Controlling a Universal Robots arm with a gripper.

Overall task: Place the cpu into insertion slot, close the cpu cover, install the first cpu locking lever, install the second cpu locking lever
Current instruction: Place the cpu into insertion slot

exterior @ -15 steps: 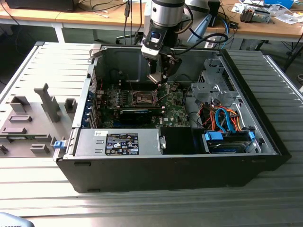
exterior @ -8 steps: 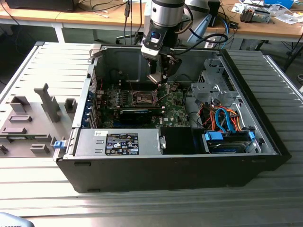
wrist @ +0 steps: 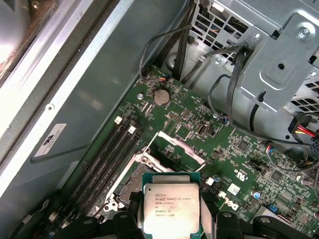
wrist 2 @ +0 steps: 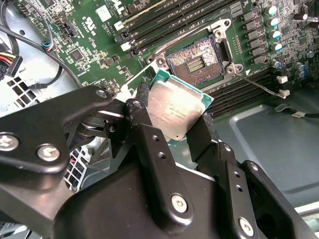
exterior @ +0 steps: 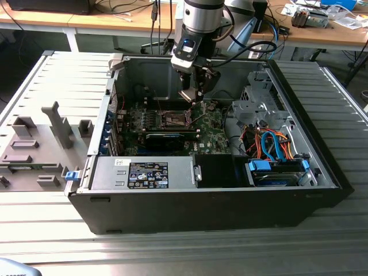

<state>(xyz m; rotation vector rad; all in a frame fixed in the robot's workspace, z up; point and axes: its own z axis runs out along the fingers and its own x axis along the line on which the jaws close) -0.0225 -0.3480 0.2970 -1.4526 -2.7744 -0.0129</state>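
My gripper (exterior: 193, 95) hangs inside the open computer case, above the motherboard. It is shut on the cpu (wrist 2: 175, 109), a pale silver square plate on a green backing, held by its edges between the two black fingers (wrist 2: 145, 127). The cpu (wrist: 171, 209) is in the air, apart from the board. The insertion slot (wrist 2: 198, 58) lies open just beyond the cpu, its dark brownish contact field bare; it also shows in the exterior view (exterior: 174, 119). The cpu cover (wrist: 182, 148), a thin metal frame, stands tilted up at one side of the slot. A thin wire lever (wrist 2: 259, 84) sticks out beside the slot.
Black memory slots (wrist: 107, 154) run along one side of the socket. A grey drive cage (exterior: 259, 106) with orange and blue cables (exterior: 270, 144) fills the case at the exterior view's right. A grey labelled box (exterior: 144, 172) sits at the case front. Loose black cables (wrist: 224, 89) hang near the cage.
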